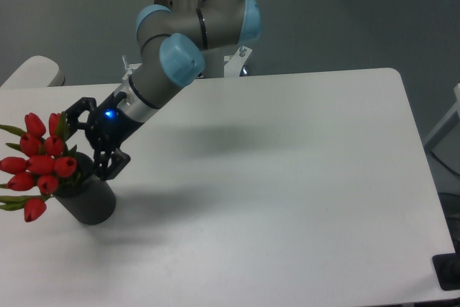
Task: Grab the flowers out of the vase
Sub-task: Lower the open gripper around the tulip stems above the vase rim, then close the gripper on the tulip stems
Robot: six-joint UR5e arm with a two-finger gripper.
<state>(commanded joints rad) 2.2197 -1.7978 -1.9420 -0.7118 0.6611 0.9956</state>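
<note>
Red tulip buds — the flowers (39, 163) — fan out at the far left of a white table (287, 192), their green stems dropping into the vase (90, 203), a matte dark cylinder that leans slightly, its mouth tipped up and to the left. The bunch spreads wider than the vase and some buds and leaves reach the picture's left edge. A single grey arm with pale blue joints slants down from the top centre toward the lower left, ending in a black gripper (90, 134) with a small blue light on its body. Its two fingers are spread apart and hold nothing: the upper finger (77, 109) sits just beside the topmost buds, and the lower finger (111, 163) hangs just above the vase rim, on its right side. The flowers lie directly left of the fingers, in line with the arm's reach. The stems run roughly from lower right to upper left, so the spread fingers seem to straddle the bunch just above the rim. Whether either finger already touches a bud or stem cannot be told — they overlap in this view. A chair back shows at the upper left corner.
</note>
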